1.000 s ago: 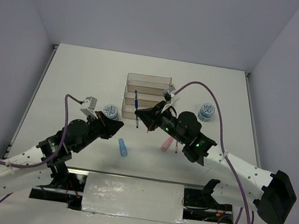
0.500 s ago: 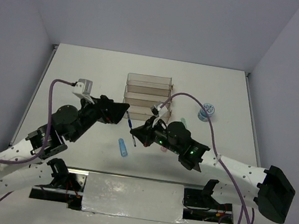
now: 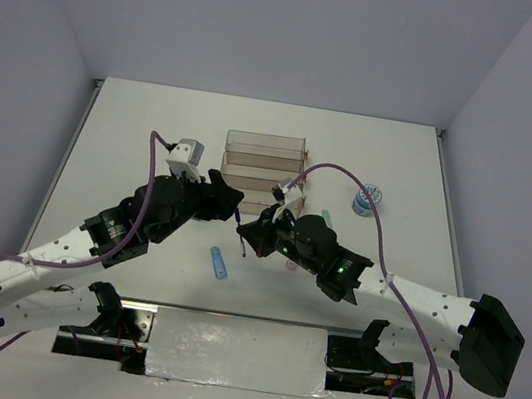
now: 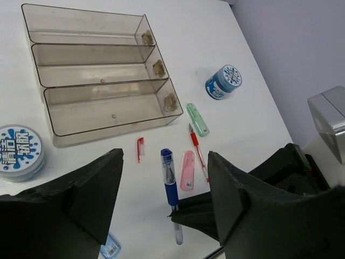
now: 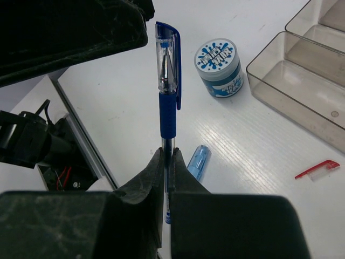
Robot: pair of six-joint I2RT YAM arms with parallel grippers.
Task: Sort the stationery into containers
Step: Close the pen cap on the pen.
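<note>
My right gripper is shut on the clear lower barrel of a blue pen and holds it above the table. The pen stands between the wide-apart fingers of my left gripper, which is open and does not touch it. In the top view both grippers, left and right, meet just in front of the clear stepped containers. The trays look empty. One blue-white roll lies left of them, another at the right.
On the table by the rack lie a green stick, a red pen, a pink stick and a small red cap. A blue stick lies nearer the arm bases. A metal strip runs along the near edge.
My left gripper has opened, risen and moved toward the back to stand around the pen. My right gripper has carried the blue pen back from the rack toward the near side.
</note>
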